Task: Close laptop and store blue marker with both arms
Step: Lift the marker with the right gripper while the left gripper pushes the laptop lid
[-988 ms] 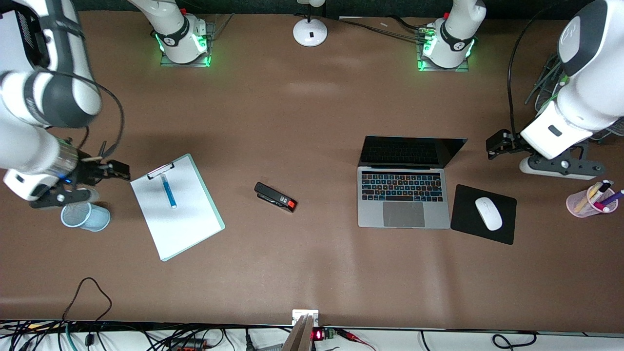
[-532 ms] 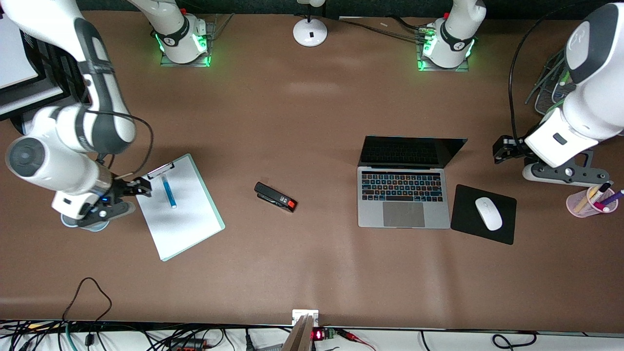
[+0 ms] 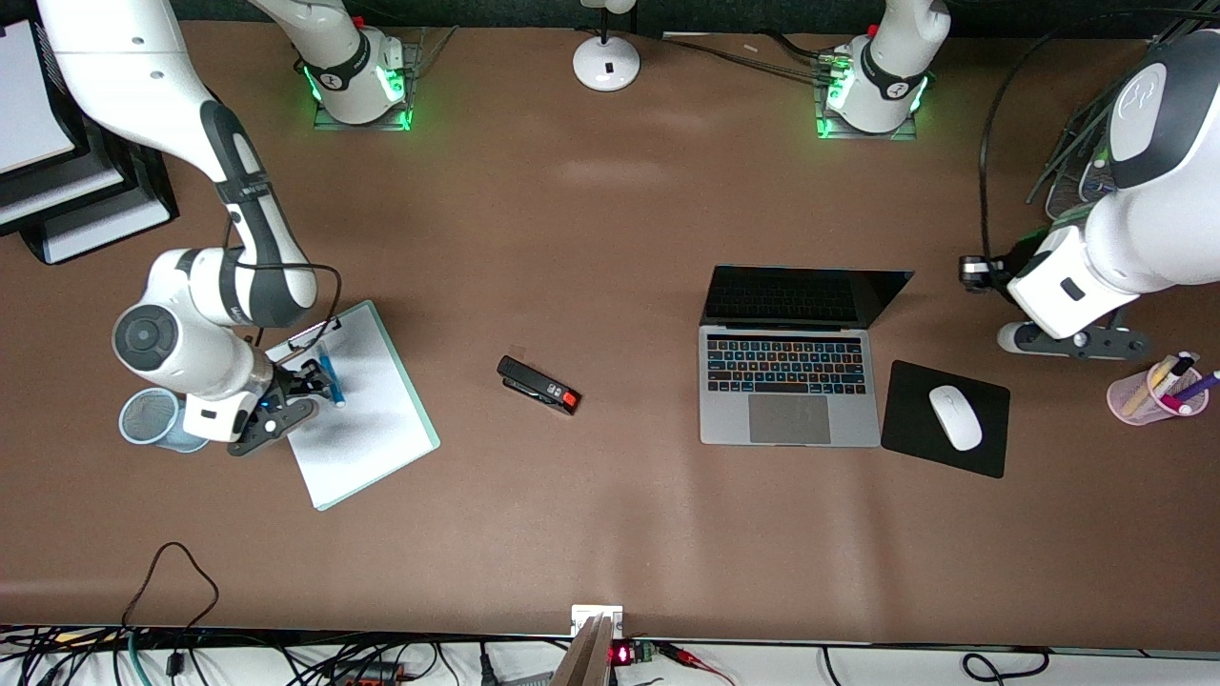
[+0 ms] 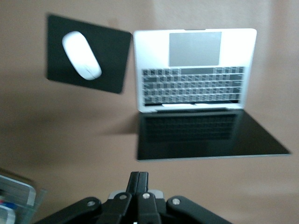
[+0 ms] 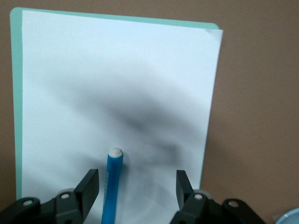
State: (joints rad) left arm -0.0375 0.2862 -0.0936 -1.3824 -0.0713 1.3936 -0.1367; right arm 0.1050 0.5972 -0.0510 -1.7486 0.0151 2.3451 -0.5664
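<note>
The laptop (image 3: 789, 381) stands open on the table, its keys lit and its black screen (image 3: 803, 294) up; the left wrist view also shows the laptop (image 4: 196, 70). The blue marker (image 3: 330, 373) lies on the white sheet of a clipboard (image 3: 357, 429). My right gripper (image 3: 313, 379) hangs low over that sheet, open, and in the right wrist view the blue marker (image 5: 111, 186) lies between the fingers of the right gripper (image 5: 136, 185), closer to one of them. My left gripper (image 3: 972, 272) is shut on nothing over bare table beside the laptop's screen; the left gripper (image 4: 139, 176) points at the lid.
A black stapler (image 3: 538, 384) lies between clipboard and laptop. A white mouse (image 3: 955, 416) rests on a black mouse pad (image 3: 905, 433) beside the laptop. A pink cup of markers (image 3: 1148, 395) stands at the left arm's end, a blue mesh cup (image 3: 151, 417) by the right gripper.
The right arm has swung from the table's end over the clipboard, bringing its fingers around the marker and narrowing them. The left gripper has shut and shifted slightly.
</note>
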